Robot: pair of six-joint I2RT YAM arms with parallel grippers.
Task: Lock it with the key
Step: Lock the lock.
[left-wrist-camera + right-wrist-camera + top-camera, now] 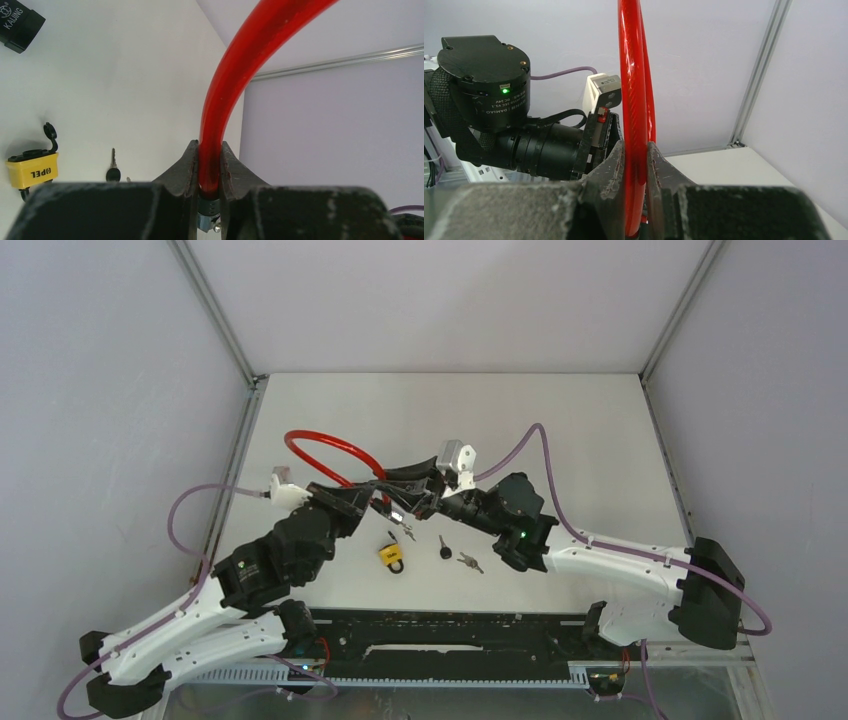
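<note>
A red cable lock loops up off the table behind both grippers. My left gripper is shut on one end of the red cable, just above its black and metal end fitting. My right gripper is shut on the red cable close by, facing the left wrist. A black-headed key lies on the table in front of the grippers, untouched; it also shows as the key in the left wrist view. The cable's lock body shows in the left wrist view.
A yellow padlock lies near the key, seen as the padlock by the left wrist. More small keys lie to its right. The cable's black lettered lock body hangs near the grippers. Walls and metal rails enclose the table.
</note>
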